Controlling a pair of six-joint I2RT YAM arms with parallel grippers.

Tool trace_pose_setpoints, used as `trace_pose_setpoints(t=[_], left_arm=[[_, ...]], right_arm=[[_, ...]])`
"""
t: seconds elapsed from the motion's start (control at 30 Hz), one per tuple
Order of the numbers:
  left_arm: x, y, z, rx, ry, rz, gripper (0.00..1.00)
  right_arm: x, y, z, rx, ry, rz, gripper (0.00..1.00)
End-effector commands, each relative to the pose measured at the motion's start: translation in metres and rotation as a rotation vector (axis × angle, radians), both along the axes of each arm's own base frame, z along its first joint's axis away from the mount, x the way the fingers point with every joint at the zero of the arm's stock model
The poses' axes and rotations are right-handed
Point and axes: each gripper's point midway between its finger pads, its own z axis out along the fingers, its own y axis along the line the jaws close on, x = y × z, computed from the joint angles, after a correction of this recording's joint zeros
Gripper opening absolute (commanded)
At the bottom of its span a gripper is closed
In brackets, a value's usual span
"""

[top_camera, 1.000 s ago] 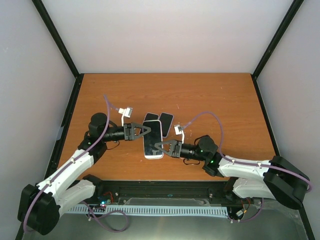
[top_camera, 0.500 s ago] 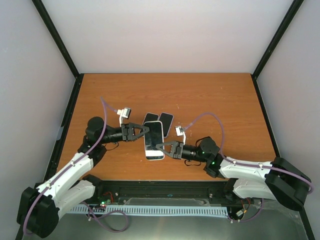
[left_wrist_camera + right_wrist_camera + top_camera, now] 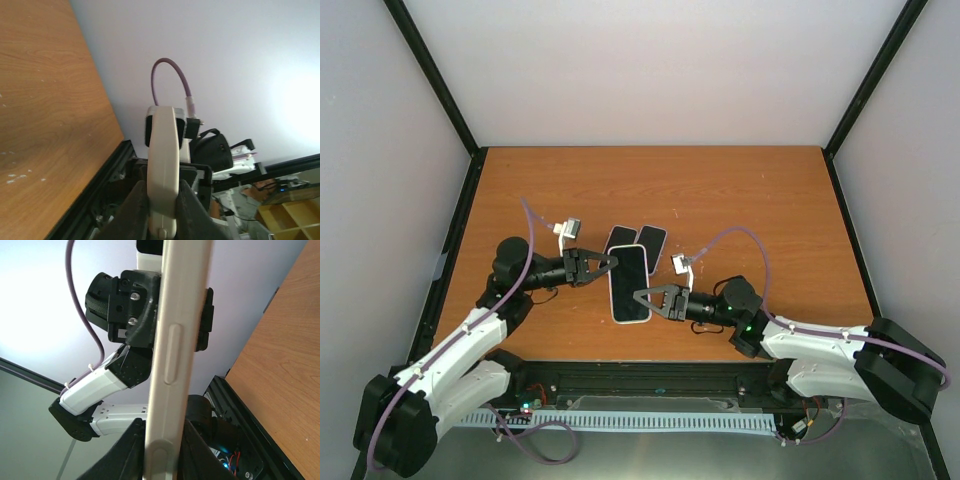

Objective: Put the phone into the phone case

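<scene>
on the wooden counter (image 3: 770,200), between pale walls, the left arm (image 3: 470,325) and the right arm (image 3: 820,340) were reached inward from the near edge toward one another. between them, near the middle of the counter, the white phone case (image 3: 631,319) was held flat with its face upward. in both wrist views a gap was seen between it and the wood, so it was judged to be raised clear. a dark face was framed by the white rim and was taken to be the phone (image 3: 630,272); whether it was fully seated could not be told. just beyond, a dark slab (image 3: 621,237) and a second dark slab (image 3: 652,241) were laid side by side on the counter.

the left end effector (image 3: 611,264) was closed narrowly on the case's left long edge. the right end effector (image 3: 638,296) was clamped on the right long edge, nearer the bases. in each wrist view the cream rim was seen pinched between dark fingers (image 3: 134,207). a raised button cover (image 3: 171,354) was seen on that rim.

the seating step was judged to be in hand. it would be done well if the rim were pinched lightly, the case held level, and the phone pressed in corner by corner rather than twisted. a hard squeeze could bow the rim and block the fit. no brand, label or writing could be read.
</scene>
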Motion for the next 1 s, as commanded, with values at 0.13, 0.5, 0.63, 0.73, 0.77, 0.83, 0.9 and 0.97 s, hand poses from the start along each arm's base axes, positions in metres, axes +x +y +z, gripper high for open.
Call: trace_pose_setpoints(t=[0.13, 0.5, 0.63, 0.73, 0.77, 0.83, 0.9, 0.97], left_arm=[[0.005, 0.003, 0.011, 0.013, -0.036, 0.037, 0.03], [0.010, 0.002, 0.012, 0.050, -0.043, 0.047, 0.27], [0.013, 0.002, 0.009, 0.063, -0.041, 0.054, 0.06], [0.013, 0.001, 0.007, 0.068, -0.036, 0.050, 0.06], [0.014, 0.001, 0.005, 0.073, -0.031, 0.048, 0.12], [0.015, 0.000, 0.004, 0.085, -0.018, 0.040, 0.27], [0.014, -0.002, 0.003, 0.088, -0.014, 0.027, 0.38], [0.013, -0.002, 0.001, 0.090, -0.007, 0.017, 0.51]], right_arm=[[-0.005, -0.002, 0.013, 0.036, -0.041, 0.003, 0.16], [-0.003, 0.000, 0.010, -0.003, -0.057, -0.006, 0.15], [-0.002, -0.001, 0.010, -0.001, -0.054, -0.014, 0.15], [0.000, -0.001, 0.012, 0.005, -0.055, -0.026, 0.15], [0.001, -0.001, 0.012, 0.005, -0.052, -0.031, 0.15], [0.005, -0.002, 0.014, 0.014, -0.039, -0.055, 0.15], [0.011, -0.004, 0.016, 0.032, -0.021, -0.087, 0.15], [0.017, -0.006, 0.020, 0.057, -0.006, -0.125, 0.15]])
